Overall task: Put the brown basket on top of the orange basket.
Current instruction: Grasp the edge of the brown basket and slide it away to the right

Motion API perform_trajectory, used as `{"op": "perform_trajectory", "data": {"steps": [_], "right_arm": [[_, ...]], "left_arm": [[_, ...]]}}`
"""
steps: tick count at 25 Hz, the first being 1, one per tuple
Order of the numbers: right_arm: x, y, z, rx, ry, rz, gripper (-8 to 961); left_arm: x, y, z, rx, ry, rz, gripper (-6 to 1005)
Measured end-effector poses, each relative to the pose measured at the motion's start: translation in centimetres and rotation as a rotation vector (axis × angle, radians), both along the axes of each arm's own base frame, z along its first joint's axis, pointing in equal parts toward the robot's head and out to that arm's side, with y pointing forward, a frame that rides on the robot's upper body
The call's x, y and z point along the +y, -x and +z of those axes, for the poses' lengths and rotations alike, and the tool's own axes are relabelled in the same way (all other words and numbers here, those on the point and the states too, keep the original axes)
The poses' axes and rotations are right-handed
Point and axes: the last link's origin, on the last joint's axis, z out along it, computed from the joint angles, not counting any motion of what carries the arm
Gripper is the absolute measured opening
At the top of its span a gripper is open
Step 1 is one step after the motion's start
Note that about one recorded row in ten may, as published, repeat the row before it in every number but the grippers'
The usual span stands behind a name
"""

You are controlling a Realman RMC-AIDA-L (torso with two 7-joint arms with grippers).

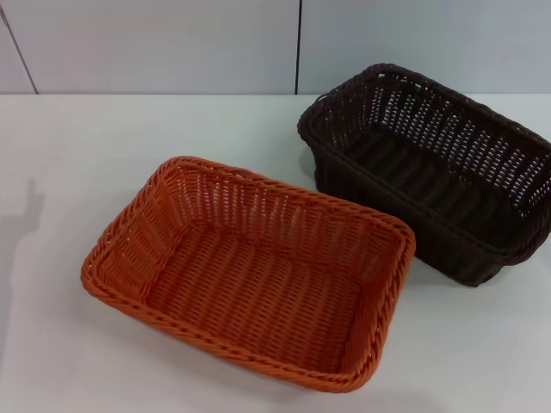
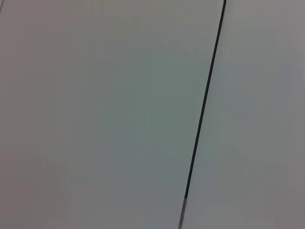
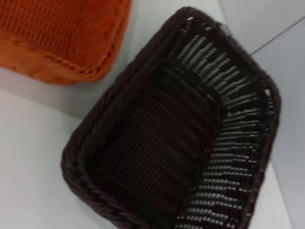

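Note:
The orange basket point(image 1: 250, 271) stands empty on the white table, in the middle foreground of the head view. The brown basket point(image 1: 430, 168) stands empty behind it to the right, close to its far right corner. The right wrist view looks down into the brown basket point(image 3: 176, 133) from above, with a corner of the orange basket point(image 3: 66, 38) beside it. Neither gripper shows in any view. The left wrist view shows only a pale wall with a dark seam point(image 2: 205, 105).
The white table point(image 1: 69, 155) ends at a pale panelled wall point(image 1: 172, 43) behind the baskets. A faint shadow falls on the table at the far left.

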Motion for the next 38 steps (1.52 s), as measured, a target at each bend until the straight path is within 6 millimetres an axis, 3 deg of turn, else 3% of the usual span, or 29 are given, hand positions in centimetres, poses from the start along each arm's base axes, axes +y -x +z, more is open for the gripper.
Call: {"op": "perform_trajectory", "data": {"steps": [7,14,19,24,30,38], "right_arm": [[-0.3,-0.1,-2.2,-0.042,0.077,-0.012,708],[0.7,0.4,-1.4,0.082,-0.095,-0.196,706],[1.5,1.2,-0.5,0.323,-0.399,-0.492,706],[0.1,2.1,-0.6,0.596,-0.582,-0.696,705],[-1.4,3.3,-1.6,0.879,-0.519,-0.822,707],[-2.8,0.9,-1.4,1.204,-0.566,-0.910,704]], "left_arm": [[-0.2,0.2,0.0,-0.002,-0.001,0.008,765],[0.0,0.2,0.1,-0.003,-0.007,0.011,765],[0.1,0.2,0.1,-0.003,-0.002,0.012,764],[0.3,0.1,0.1,-0.016,0.008,0.002,764],[0.9,0.0,0.1,0.004,0.026,-0.007,764],[1.9,0.5,-0.1,0.028,0.095,-0.006,764]]}}
